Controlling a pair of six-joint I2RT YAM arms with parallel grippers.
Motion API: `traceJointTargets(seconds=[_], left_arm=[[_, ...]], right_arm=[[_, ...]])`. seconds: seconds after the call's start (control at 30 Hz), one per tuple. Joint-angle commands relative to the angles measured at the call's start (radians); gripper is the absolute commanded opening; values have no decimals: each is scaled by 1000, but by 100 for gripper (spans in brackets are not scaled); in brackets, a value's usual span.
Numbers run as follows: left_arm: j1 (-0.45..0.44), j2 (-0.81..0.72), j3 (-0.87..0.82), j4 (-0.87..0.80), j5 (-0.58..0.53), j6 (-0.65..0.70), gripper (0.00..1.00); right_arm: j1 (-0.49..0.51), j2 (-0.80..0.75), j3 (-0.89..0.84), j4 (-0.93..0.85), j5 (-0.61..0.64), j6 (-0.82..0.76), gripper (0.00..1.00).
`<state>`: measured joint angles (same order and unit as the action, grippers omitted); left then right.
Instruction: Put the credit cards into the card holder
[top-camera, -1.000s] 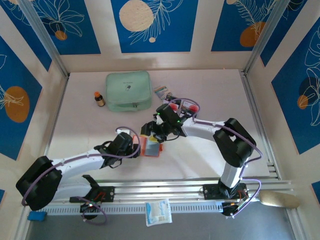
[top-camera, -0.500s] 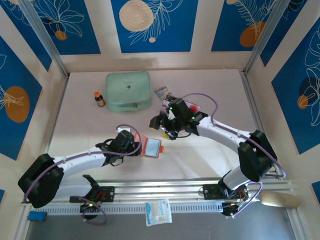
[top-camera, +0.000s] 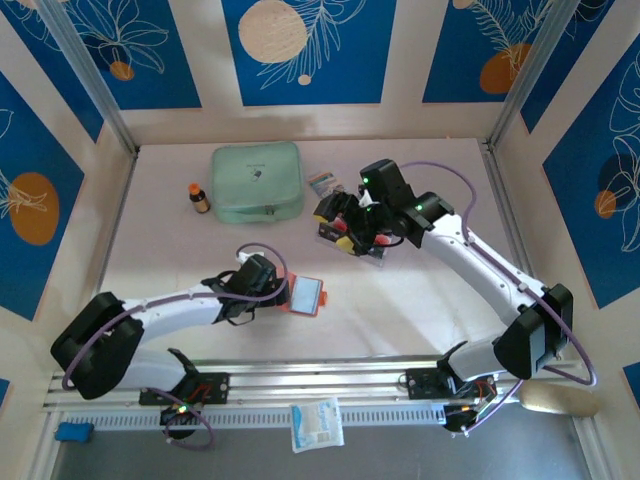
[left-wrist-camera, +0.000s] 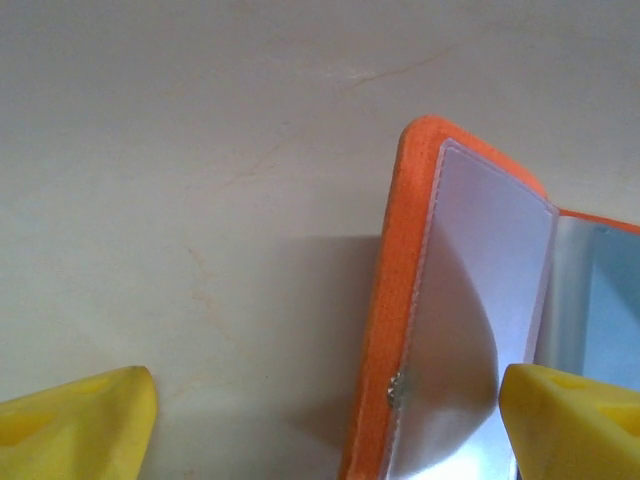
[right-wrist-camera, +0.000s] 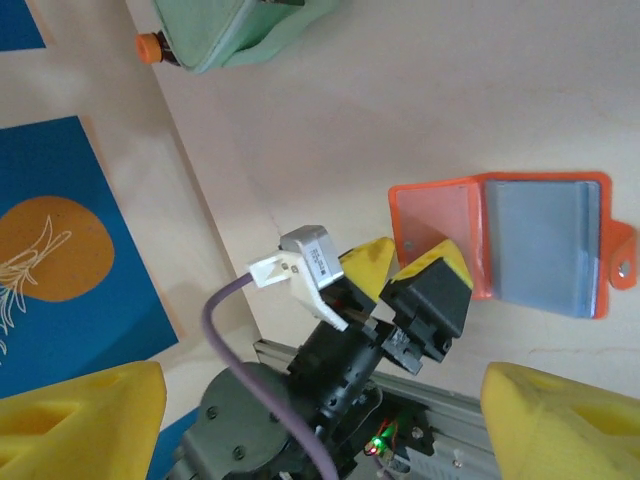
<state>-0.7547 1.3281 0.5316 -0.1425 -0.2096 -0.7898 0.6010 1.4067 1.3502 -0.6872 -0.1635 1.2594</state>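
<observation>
While the card holder lies spread open on the tabletop, the left fingers stand open astride its orange cover, probably to steady it. The right fingers, open and empty, hover over the credit cards, hiding most; their count is unclear.

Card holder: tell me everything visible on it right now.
The card holder is a small orange-red folding wallet, lying open and flat on the table, toward its near edge. Greyish clear sleeves fill the inside; a snap tab sticks out at one end. The left gripper, jaws open, straddles the edge of one cover; contact is unclear. Whether cards are inside cannot be told.
</observation>
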Motion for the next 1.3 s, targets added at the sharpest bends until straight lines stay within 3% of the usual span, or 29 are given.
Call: traceJointTargets(seconds=[0.0,0.2,0.5,1.0,1.07,1.2,1.27], left_arm=[[-1,0,14,-9,15,-48,89],[-2,-48,6,-56,-4,-69,89],[-2,-25,27,-67,-2,-86,89],[-5,60,66,-43,4,-83,88],[-5,62,67,-41,3,-84,88],[-5,75,74,-37,4,-85,88],[-5,77,76,-36,5,-85,88]], right_arm=[[-9,23,90,-166,6,26,83],[-15,42,184,-215,-4,-18,83],[-95,31,152,-177,-105,-29,83],[-147,20,142,-98,-111,-61,82],[-149,36,129,-75,-160,-58,82],[-154,56,189,-136,-187,-133,83],[-148,19,160,-102,-121,-145,87]])
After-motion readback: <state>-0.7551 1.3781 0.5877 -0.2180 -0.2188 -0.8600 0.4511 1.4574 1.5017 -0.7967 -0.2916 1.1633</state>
